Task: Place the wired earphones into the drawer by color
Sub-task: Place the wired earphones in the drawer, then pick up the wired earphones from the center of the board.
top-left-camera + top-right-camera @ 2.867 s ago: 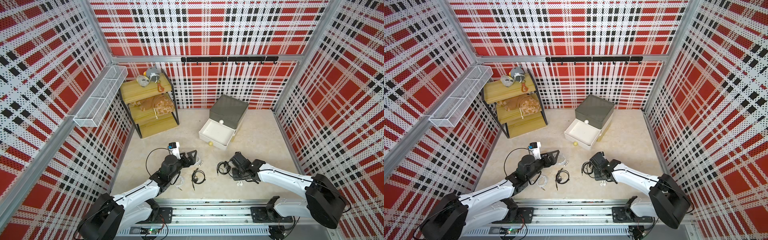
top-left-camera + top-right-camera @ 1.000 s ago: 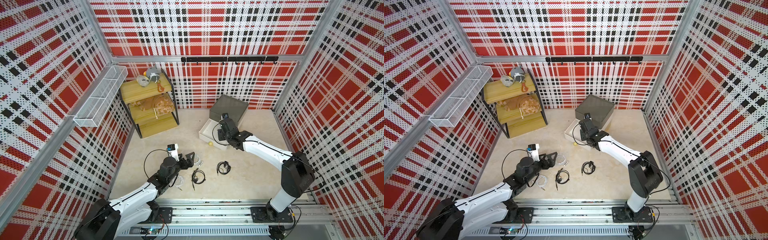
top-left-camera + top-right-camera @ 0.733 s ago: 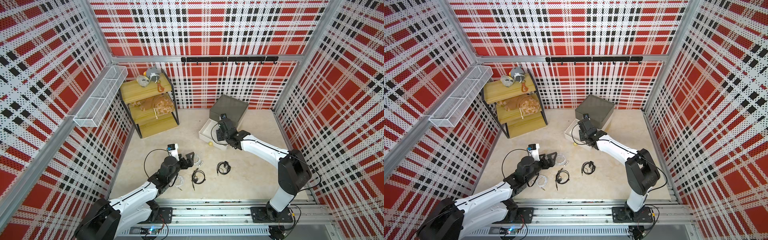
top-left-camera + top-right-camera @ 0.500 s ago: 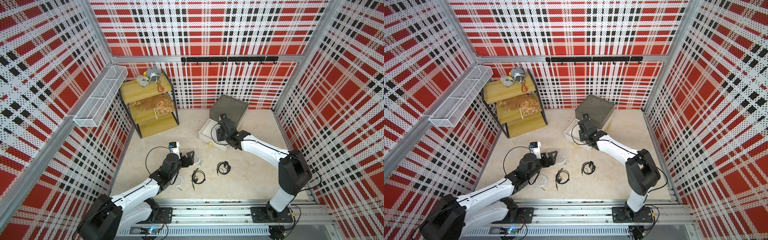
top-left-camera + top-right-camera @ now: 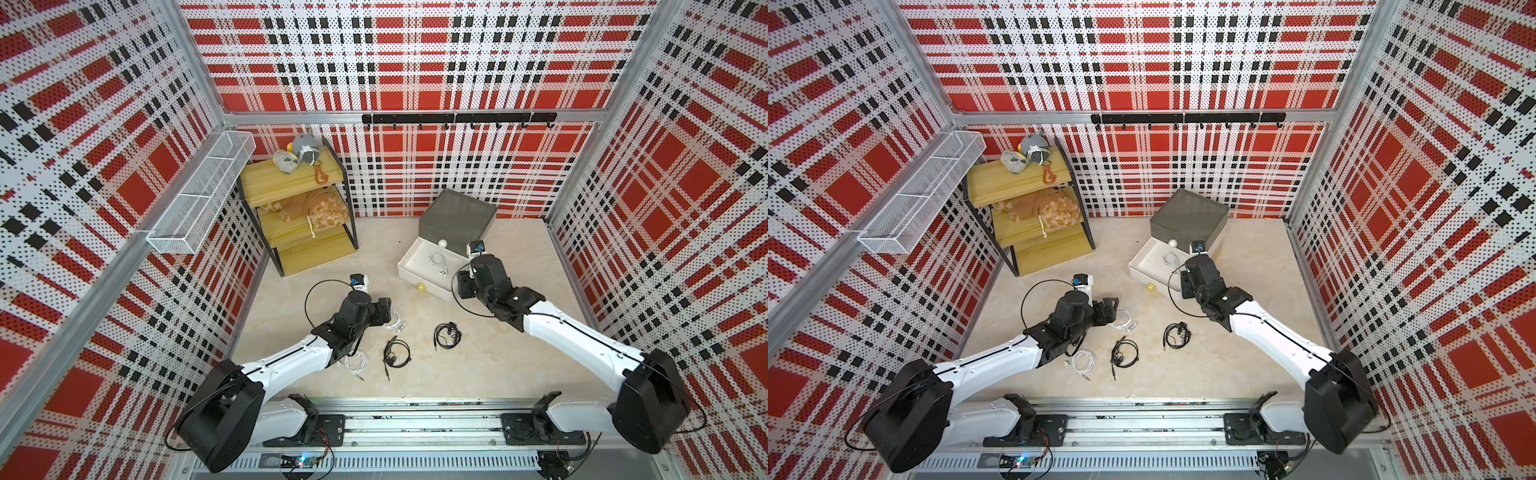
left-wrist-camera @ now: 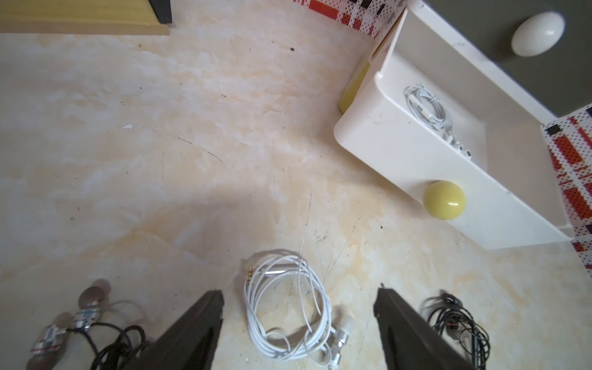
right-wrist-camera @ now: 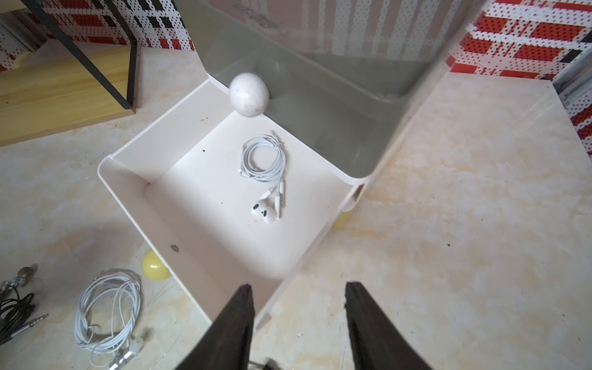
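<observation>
One coiled set of white earphones [image 7: 264,163] lies on the floor of the white drawer [image 7: 179,230], its two earbuds pointing toward the drawer's front wall. That drawer stands pulled out from the cabinet [image 5: 457,216], under the dark grey front with the white knob [image 7: 249,94], and a yellow knob [image 6: 443,200] sits on its own front. The right tool [image 7: 298,285] hangs over the drawer's front corner, jaws parted and empty. On the surface [image 5: 478,374] in front of the cabinet, a second white coil [image 6: 286,304] lies between the fingers of the left tool [image 6: 298,291]. Its jaws stand wide, one on either side of the coil, with bare surface showing between the cable and each finger. A third white coil [image 5: 357,360] lies beside the left forearm, near the front rail. Two black coils, one [image 5: 397,353] nearer the left arm and one [image 5: 446,336] nearer the right, lie apart from each other between the two arms. The yellow wooden shelf rack [image 5: 291,183] stands against the back wall, well apart from the cabinet.
</observation>
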You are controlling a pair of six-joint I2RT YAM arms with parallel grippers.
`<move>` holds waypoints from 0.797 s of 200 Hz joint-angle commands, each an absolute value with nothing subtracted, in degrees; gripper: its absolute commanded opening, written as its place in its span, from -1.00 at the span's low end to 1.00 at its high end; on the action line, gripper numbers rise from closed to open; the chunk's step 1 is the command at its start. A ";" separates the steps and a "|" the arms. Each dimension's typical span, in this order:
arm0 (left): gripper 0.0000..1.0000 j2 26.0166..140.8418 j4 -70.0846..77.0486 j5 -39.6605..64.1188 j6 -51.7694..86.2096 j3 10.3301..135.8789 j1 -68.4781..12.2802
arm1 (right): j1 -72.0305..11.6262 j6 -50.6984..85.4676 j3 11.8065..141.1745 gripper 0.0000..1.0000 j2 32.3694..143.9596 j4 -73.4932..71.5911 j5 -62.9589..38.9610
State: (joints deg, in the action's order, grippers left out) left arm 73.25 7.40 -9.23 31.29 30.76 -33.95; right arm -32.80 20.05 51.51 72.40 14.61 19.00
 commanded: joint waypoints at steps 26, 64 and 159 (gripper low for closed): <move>0.51 78.52 4.46 -9.26 30.23 33.96 -34.37 | -31.52 15.68 40.54 0.23 61.92 6.12 19.91; 0.42 81.80 3.58 -10.46 30.45 35.23 -34.23 | -31.42 12.25 33.05 0.23 56.00 0.46 22.04; 0.29 88.07 2.37 -13.22 31.82 36.99 -34.89 | -31.46 12.66 25.51 0.30 48.00 -5.27 25.35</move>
State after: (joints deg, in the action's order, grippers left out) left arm 86.17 3.16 -11.97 31.44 35.20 -34.22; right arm -31.73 12.64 26.15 49.36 -2.24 24.34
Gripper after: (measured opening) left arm 0.647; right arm 0.651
